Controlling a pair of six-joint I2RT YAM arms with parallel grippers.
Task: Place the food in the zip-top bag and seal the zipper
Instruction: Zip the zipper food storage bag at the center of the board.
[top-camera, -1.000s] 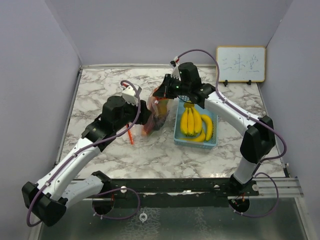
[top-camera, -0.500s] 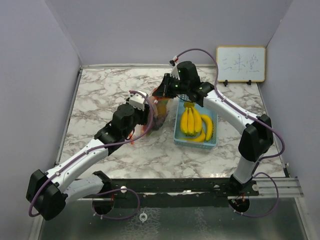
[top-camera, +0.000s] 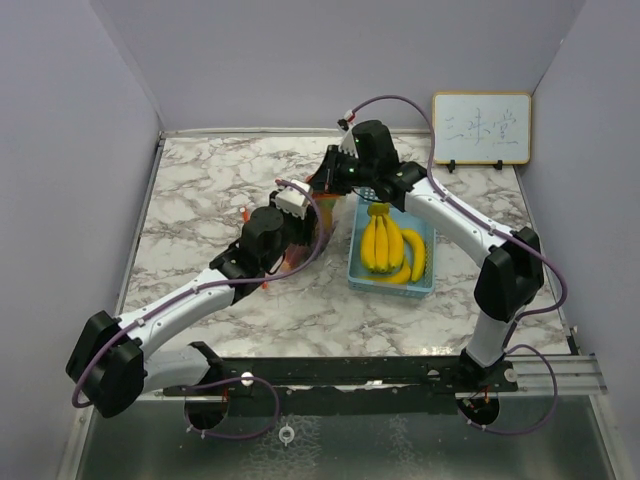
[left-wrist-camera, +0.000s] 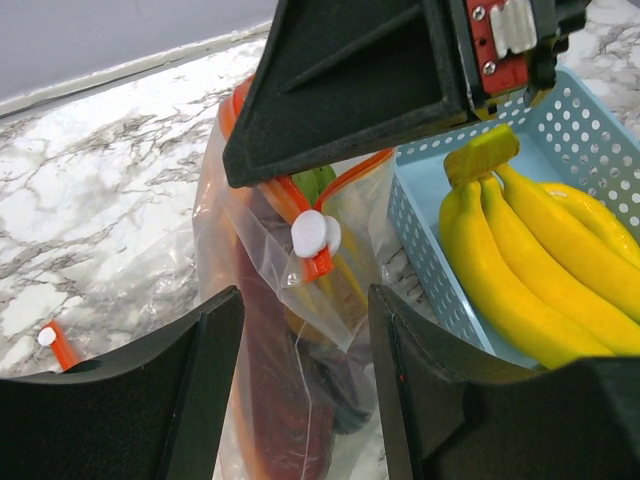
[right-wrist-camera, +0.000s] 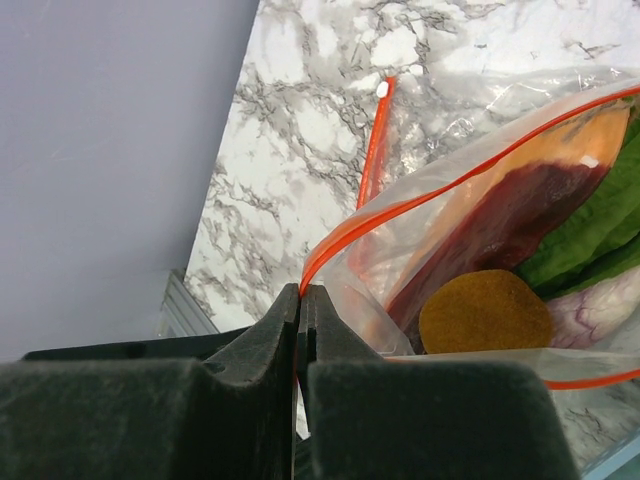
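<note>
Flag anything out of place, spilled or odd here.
The banana bunch sits in the light-blue basket, not in the zip-top bag, which the right gripper's fingers pinch by its rim, mouth open. An orange strip with a white tip lies on the marble beside it.

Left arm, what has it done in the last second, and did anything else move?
The left gripper, open, swung right and forward up to the bag, near its slider. It grasped nothing. The right gripper stayed shut on the bag's rim; the bananas and basket stayed put.
</note>
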